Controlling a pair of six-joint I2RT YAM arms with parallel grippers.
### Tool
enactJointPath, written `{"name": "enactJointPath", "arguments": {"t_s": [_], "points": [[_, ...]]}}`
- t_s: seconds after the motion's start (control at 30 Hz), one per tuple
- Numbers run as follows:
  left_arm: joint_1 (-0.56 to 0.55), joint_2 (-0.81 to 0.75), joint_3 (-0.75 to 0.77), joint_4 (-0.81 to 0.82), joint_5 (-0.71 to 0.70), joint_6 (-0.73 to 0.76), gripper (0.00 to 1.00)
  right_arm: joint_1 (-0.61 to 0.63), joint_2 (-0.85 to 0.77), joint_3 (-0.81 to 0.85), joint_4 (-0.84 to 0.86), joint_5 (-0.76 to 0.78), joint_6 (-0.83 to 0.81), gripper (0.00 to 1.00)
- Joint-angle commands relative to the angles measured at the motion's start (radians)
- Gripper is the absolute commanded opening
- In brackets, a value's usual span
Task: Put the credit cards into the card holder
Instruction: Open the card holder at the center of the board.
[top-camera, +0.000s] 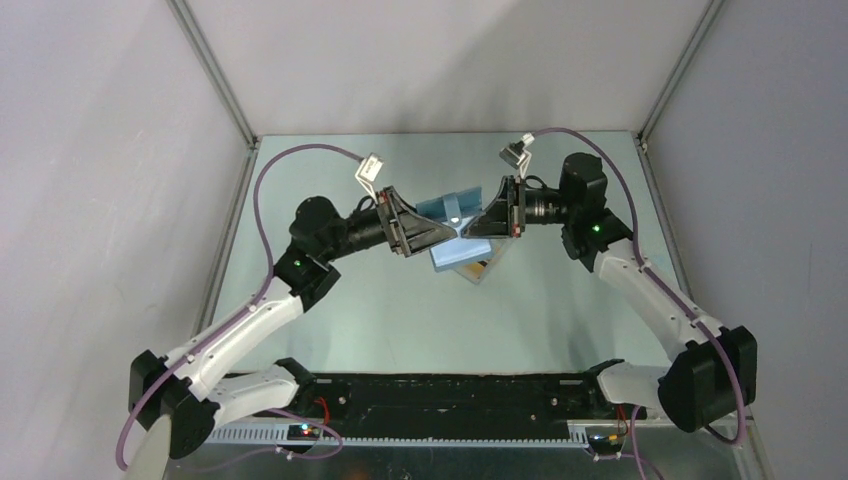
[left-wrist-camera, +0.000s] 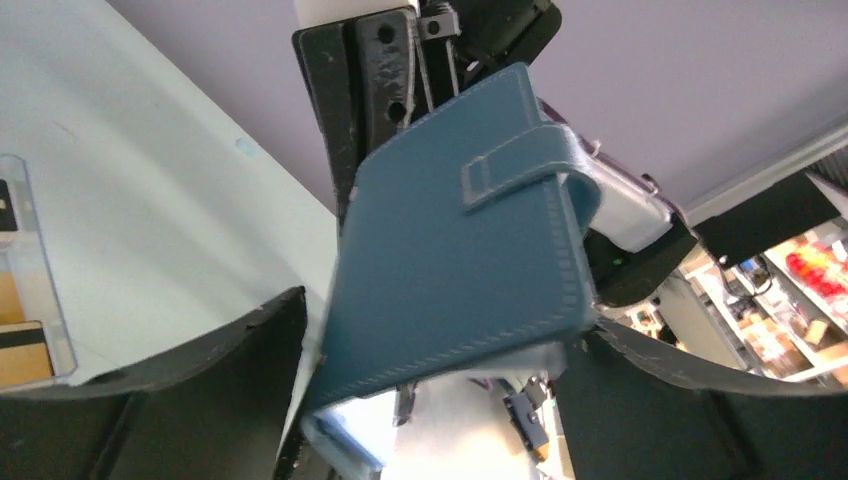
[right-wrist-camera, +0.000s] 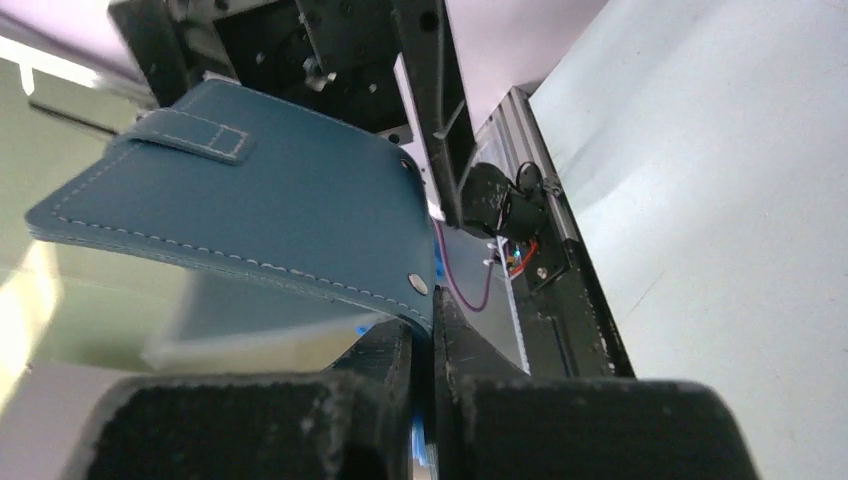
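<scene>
The blue card holder (top-camera: 452, 208) is held up in the air between both arms above the middle of the table. My right gripper (top-camera: 468, 228) is shut on its edge by the snap studs, seen close in the right wrist view (right-wrist-camera: 432, 320), with the cover (right-wrist-camera: 250, 210) spreading left. My left gripper (top-camera: 445, 235) has its jaws wide apart. The holder's strap-side cover (left-wrist-camera: 460, 260) spans the gap between them (left-wrist-camera: 445, 315) and reaches both fingers. A yellow-orange credit card (left-wrist-camera: 22, 350) with a dark stripe lies in a clear tray. Its orange edge (top-camera: 482, 268) shows below the holder.
The clear plastic tray (left-wrist-camera: 40, 270) lies on the table under the raised holder. Grey walls enclose the table on three sides. A black rail (top-camera: 450, 395) runs along the near edge between the arm bases.
</scene>
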Motion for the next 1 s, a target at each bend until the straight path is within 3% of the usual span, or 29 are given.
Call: {"name": "enactJointPath", "arguments": {"t_s": [0.0,0.13,0.47,0.97], "points": [[0.042,-0.058,-0.054,0.053,-0.059,-0.065,0.98,-0.003,0.031,0.010,0.101,0.060,0.149,0.00],[0.061,-0.078,-0.115,0.053,-0.078,-0.073,1.00,-0.008,0.025,0.011,0.103,0.101,0.203,0.00],[0.053,-0.059,-0.102,0.062,-0.023,-0.040,0.99,-0.011,0.045,0.011,0.010,0.179,0.266,0.00],[-0.006,-0.063,-0.101,0.084,-0.040,0.086,0.96,-0.010,0.083,0.011,0.022,0.189,0.356,0.00]]}}
